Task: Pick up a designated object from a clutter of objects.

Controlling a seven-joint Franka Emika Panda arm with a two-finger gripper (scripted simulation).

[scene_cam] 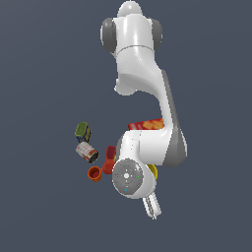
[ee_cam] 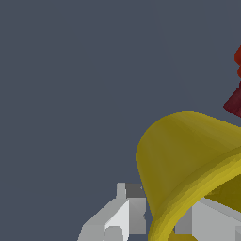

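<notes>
- Flat, even simulator light fills both views; no cast shadows fall on the dark grey-blue ground.
- The white arm (scene_cam: 142, 74) carries soft sheen without harsh glare.
- The yellow cup (ee_cam: 188, 160) shows banded, stepped shading along its rim.
- Edges look coarse and pixelated, undistorted.

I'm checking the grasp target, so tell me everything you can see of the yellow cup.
The yellow cup looks smooth, glossy, plastic-like, with a flared rim and hollow inside. In the wrist view it is tilted, and its wall runs between the two fingers of the claw, one finger inside the rim. In the exterior view only a yellow sliver shows behind the arm. No handle is visible.
</notes>
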